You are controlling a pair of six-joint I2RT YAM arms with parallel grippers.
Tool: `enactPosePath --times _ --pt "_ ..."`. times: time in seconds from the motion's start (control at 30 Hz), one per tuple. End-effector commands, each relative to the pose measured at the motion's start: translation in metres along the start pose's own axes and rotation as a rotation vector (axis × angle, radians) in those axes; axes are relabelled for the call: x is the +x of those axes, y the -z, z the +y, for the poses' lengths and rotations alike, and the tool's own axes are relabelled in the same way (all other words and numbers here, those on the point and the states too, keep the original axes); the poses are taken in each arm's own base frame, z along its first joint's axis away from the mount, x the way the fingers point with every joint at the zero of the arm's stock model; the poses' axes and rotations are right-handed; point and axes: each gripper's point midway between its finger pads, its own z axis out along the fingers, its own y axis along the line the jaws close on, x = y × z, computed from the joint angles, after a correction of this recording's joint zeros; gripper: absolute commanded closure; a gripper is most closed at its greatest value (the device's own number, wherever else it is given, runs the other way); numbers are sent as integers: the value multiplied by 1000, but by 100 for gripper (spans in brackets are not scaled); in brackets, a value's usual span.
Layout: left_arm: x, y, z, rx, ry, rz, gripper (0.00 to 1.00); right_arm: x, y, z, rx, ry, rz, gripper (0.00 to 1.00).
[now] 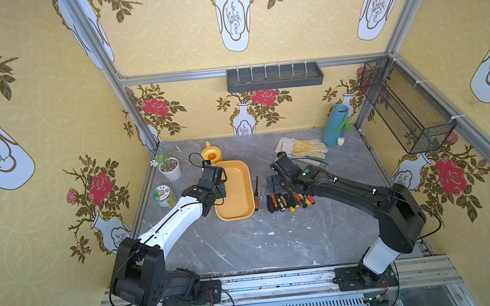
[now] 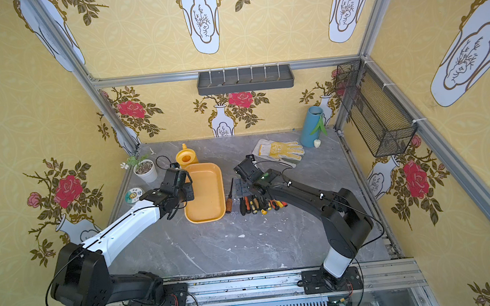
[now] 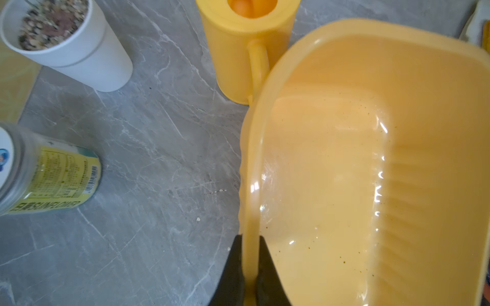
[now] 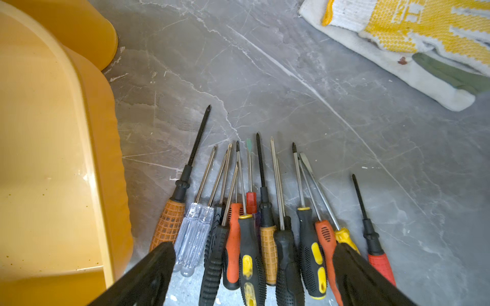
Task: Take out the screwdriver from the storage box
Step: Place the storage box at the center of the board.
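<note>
Right wrist: screwdrivers (image 4: 267, 246) under wide-open right gripper (image 4: 253, 249); left gripper (image 3: 249, 239) tight on storage box (image 3: 318, 159).

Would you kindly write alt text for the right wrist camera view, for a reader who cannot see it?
About a dozen mixed-handled screwdrivers lie side by side on the grey marbled tabletop, handles nearest the open black jaws. The shallow yellow-orange plastic storage box stands beside them, a white-and-yellow knitted work glove farther off.

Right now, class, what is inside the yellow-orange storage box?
No tools: the storage box shows only a bare floor with small dark specks. The screwdrivers lie outside it, on the table. The left fingers pinch its rim, hiding a small strip there.
</note>
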Motion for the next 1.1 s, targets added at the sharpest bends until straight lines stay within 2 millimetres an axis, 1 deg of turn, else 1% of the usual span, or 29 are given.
enactPosePath --times 0.0,0.13,0.33,0.43,0.6,0.8,0.97,1.07 --pt "6 -7 -19 90 -62 64 100 -2 5 -7 18 5 -13 3" --pt "14 -16 -24 103 -98 113 100 1 7 -16 26 -7 -16 3" --pt "26 -37 -8 17 -96 193 100 7 8 -26 32 -24 -5 3" --pt "31 -45 -5 -2 -97 227 100 9 8 -32 34 -32 -2 3" --pt "39 -54 -2 -37 -94 276 100 12 8 -39 37 -48 0 3" --pt "47 -64 4 -85 -83 301 100 12 5 -39 32 -56 8 3" --pt "46 -67 12 -134 -72 288 100 11 5 -40 36 -59 3 3" --pt "46 -67 11 -131 -74 292 100 11 6 -40 36 -60 1 3"
